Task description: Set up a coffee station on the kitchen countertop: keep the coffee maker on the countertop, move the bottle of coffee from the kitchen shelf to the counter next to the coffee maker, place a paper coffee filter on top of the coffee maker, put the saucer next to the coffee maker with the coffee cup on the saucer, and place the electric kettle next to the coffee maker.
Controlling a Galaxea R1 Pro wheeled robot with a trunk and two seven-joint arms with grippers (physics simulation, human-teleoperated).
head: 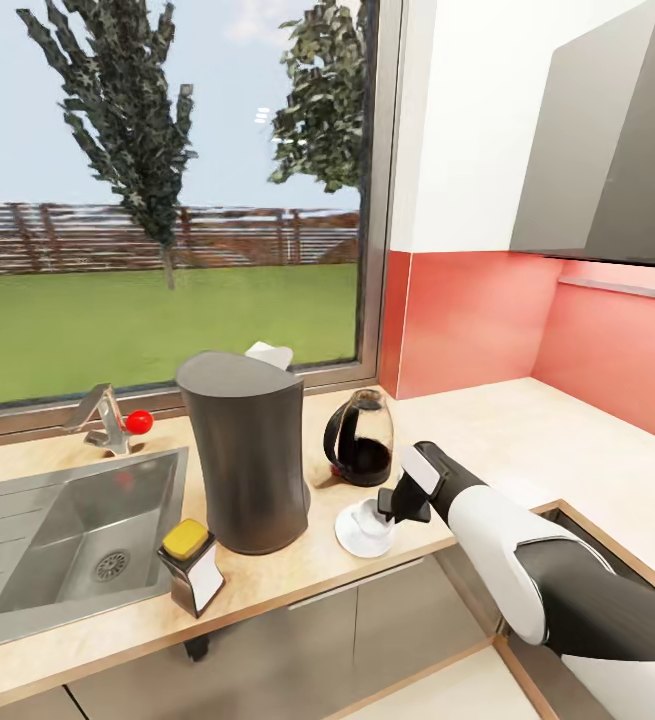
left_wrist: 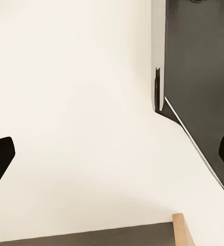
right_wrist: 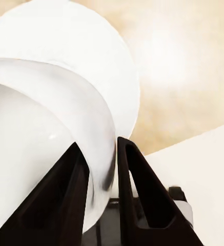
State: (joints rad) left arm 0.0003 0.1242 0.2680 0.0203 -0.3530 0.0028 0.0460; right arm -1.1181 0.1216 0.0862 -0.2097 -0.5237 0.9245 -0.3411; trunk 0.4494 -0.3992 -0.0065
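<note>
The dark grey coffee maker [head: 247, 460] stands on the kitchen countertop [head: 527, 440], with the white paper coffee filter [head: 270, 355] showing on its top. Right of it is the electric kettle [head: 362, 440]. In front of the kettle lies the saucer [head: 352, 535] with the coffee cup [head: 371, 514] on it. My right gripper [head: 395, 500] is shut on the cup. In the right wrist view the fingers [right_wrist: 142, 189] pinch the cup's wall [right_wrist: 35, 154] over the saucer [right_wrist: 91, 46]. The bottle of coffee [head: 192, 565] stands at the counter's front left. My left gripper [left_wrist: 112, 156] is open and holds nothing.
A steel sink [head: 77, 530] with a faucet [head: 102, 415] and a small red object [head: 139, 421] lies left of the coffee maker. A window is behind, and a grey hood [head: 607, 150] hangs at the right. The left wrist view shows pale floor and a dark cabinet front [left_wrist: 204, 66].
</note>
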